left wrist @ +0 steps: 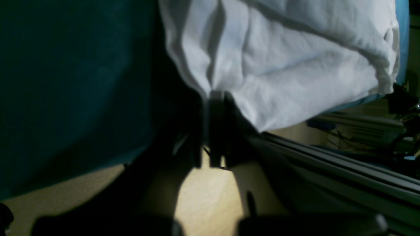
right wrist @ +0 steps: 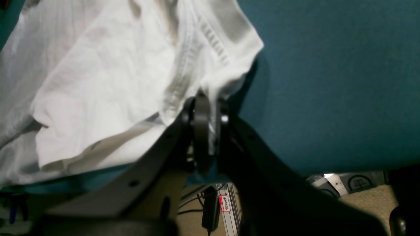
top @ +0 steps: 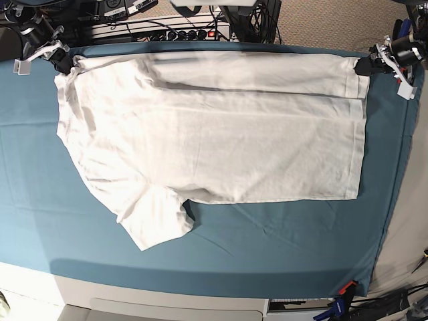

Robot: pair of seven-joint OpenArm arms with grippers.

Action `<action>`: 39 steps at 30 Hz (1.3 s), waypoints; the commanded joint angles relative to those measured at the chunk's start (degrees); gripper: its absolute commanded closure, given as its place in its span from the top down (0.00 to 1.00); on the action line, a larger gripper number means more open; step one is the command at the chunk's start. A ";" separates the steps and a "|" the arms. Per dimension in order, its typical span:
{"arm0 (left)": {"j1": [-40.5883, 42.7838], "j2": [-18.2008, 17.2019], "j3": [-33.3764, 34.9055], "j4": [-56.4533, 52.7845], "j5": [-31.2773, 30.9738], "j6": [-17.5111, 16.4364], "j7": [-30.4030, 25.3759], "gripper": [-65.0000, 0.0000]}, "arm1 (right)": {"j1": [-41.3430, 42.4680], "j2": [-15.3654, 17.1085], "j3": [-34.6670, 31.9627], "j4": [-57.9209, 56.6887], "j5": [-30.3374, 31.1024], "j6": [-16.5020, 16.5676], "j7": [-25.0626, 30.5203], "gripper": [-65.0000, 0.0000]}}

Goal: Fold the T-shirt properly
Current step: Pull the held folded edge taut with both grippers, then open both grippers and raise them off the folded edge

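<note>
The T-shirt (top: 214,134) lies spread across the teal cloth (top: 267,247) that covers the counter (top: 160,297), its long axis running across the base view. Its upper strip is folded over toward the middle, and one short sleeve (top: 155,224) sticks out at the lower left of the shirt, toward the near side.

The right claw (top: 61,64) sits at the shirt's top-left corner in the base view. In the right wrist view its two dark fingers (right wrist: 200,131) are pressed together with white fabric pinched between them, right beside a hemmed, stitched edge (right wrist: 183,75) — so it is clamped on the T-shirt (right wrist: 98,82), with the teal cloth (right wrist: 328,82) to the right of it.

The left claw (top: 364,66) is at the opposite top corner, on the base view's right. In the left wrist view the white fabric (left wrist: 279,65) gathers into folds that run down into the closed dark fingers (left wrist: 216,124), which grip the shirt's corner.

Below the right claw, past the counter's edge, is a small label (right wrist: 224,202) with a red frame and print (too blurred to read with certainty). Nothing else carries legible writing. A black adapter (top: 170,32) with cables lies beyond the counter's far edge.
</note>
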 commanded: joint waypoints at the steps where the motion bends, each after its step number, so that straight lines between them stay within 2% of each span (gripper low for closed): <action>1: 0.17 -1.11 -0.72 0.48 0.70 0.17 -0.44 0.00 | -0.61 1.01 0.87 0.70 -0.31 -0.34 0.50 0.00; 10: 0.20 -1.14 -0.72 0.48 1.05 0.17 -0.42 0.01 | -0.61 1.01 0.87 0.70 -1.79 -0.34 0.46 0.00; 14: 0.20 -1.14 -0.72 0.48 2.86 0.20 -0.44 0.15 | -0.61 1.01 0.87 0.70 -1.81 -0.34 0.44 0.00; 17: 0.20 -1.14 -0.72 0.48 3.91 0.20 -1.25 0.22 | -0.61 1.01 0.87 0.70 -1.86 -0.34 0.50 0.32; 18: 0.20 -1.14 -0.72 0.48 4.09 0.20 -1.27 0.22 | -0.63 1.01 0.87 0.70 -1.88 -0.34 0.68 0.39; 19: 0.20 -1.14 -0.72 0.48 4.33 0.20 -1.29 0.22 | -0.63 1.01 0.87 0.70 -1.88 -0.34 0.90 0.40; 32: 0.42 -1.18 -0.90 0.50 7.34 0.17 -1.70 0.22 | -0.61 0.98 1.05 0.90 -6.99 -0.34 3.48 0.40; 39: 5.27 -1.14 -6.34 3.93 7.34 0.24 -1.25 0.22 | -0.63 -1.77 5.44 10.19 -10.47 -0.34 3.89 0.40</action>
